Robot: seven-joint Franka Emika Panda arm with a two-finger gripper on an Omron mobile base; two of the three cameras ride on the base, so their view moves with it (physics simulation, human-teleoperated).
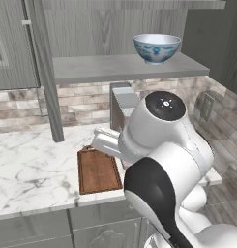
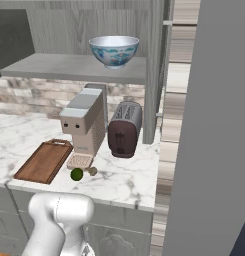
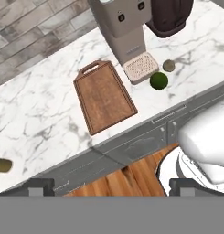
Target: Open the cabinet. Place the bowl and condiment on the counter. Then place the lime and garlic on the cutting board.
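The cabinet (image 2: 156,60) stands open, and the bowl (image 2: 114,51) sits upright on its grey shelf (image 2: 69,67), toward the shelf's right end in the right base view. On the counter (image 2: 129,177) below, the cutting board (image 2: 44,161) lies flat with its loop handle pointing toward the brick wall. A coffee machine (image 2: 86,122) stands just beside the board at its 3 o'clock, with a dark toaster (image 2: 125,129) next to it. The lime (image 2: 76,174) rests on the marble at the front of the machine's drip tray, and the garlic (image 2: 92,171) lies just beside the lime at its 3 o'clock. In the hand view, the condiment (image 3: 1,164) lies at the left edge, well apart from the board. The jaws stand wide apart, holding nothing.
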